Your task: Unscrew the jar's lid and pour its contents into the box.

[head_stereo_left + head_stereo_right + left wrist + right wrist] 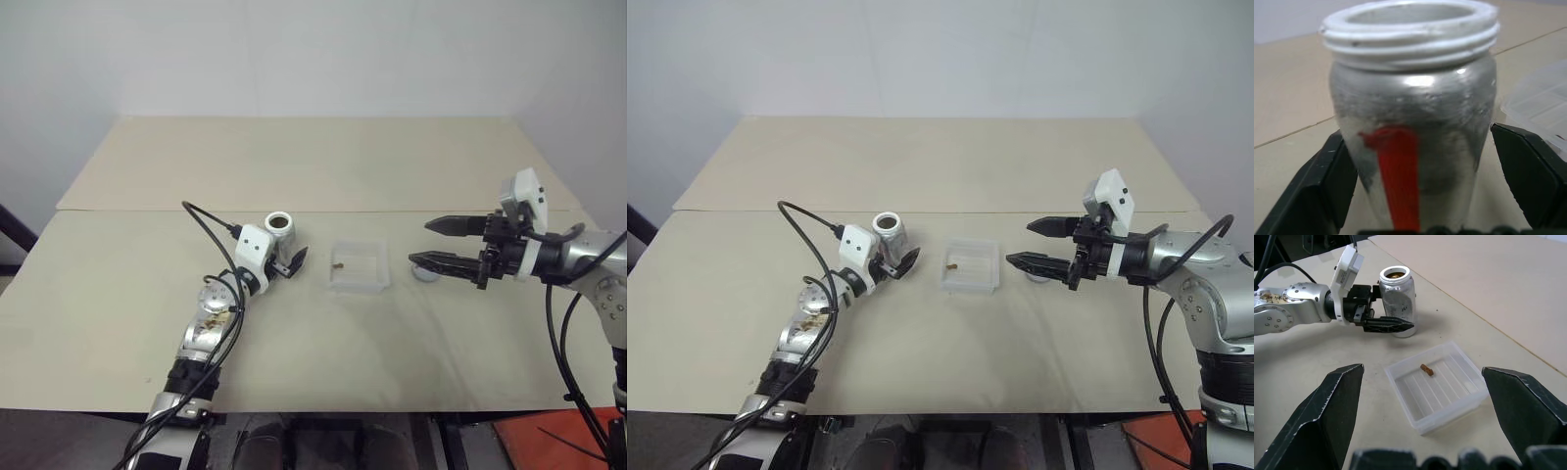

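Jar point(280, 231) sits upright on the table point(294, 166), lid off, at about 9 o'clock from the box point(359, 267). Left gripper point(291, 261) has its fingers spread either side of the jar, not squeezing, so it looks set down. One brown bit point(1426, 368) is in the box, so pouring looks done. Right gripper point(431, 243) hangs wide apart at 3 o'clock, over the lid point(425, 273).

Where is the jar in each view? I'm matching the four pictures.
Left eye view: jar left of centre, upright on the table.
Right eye view: jar left of centre.
Left wrist view: jar close up, central.
Right wrist view: jar upper middle.
Shared landmark: the box beside it.
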You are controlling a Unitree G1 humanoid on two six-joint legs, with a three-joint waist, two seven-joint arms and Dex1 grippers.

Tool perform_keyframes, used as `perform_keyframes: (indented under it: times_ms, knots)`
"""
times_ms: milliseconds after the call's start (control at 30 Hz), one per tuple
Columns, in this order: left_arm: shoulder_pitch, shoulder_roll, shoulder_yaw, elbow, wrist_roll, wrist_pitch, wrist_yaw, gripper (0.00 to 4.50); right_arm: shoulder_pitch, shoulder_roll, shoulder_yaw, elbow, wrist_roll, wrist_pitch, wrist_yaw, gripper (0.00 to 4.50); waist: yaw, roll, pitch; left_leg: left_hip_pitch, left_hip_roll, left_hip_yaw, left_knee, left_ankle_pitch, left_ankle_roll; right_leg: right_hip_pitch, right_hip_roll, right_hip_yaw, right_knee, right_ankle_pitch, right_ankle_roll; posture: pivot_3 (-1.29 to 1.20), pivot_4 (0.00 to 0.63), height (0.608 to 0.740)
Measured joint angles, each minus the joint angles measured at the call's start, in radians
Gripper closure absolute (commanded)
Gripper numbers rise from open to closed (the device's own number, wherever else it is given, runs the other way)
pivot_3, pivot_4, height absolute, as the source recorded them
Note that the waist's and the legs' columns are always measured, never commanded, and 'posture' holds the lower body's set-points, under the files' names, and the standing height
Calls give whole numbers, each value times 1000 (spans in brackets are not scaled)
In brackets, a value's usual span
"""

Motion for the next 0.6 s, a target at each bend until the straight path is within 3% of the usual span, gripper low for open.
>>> perform_keyframes:
  times_ms: [167, 333, 600]
  knots:
    - [114, 145, 8, -204, -58, 77, -129, 56, 21, -1, 0, -11, -8, -11, 5, 0, -1, 0, 0, 1, 1, 0, -1, 0, 0, 0, 0, 1, 0, 0, 0, 0, 150, 740]
    - [163, 310, 106, -352, -142, 184, -217, 56, 40, -4, -2, -15, -8, -18, 16, 0, 2, 1, 0, 1, 1, 0, -1, 0, 0, 0, 0, 1, 0, 0, 0, 0, 150, 740]
    - [144, 591, 231, -416, -399, 281, -570, 56, 80, -38, -15, -16, -9, -38, 45, 0, 1, 1, 0, 1, 1, 1, -2, 0, 0, -1, 0, 1, 0, 0, 0, 0, 150, 740]
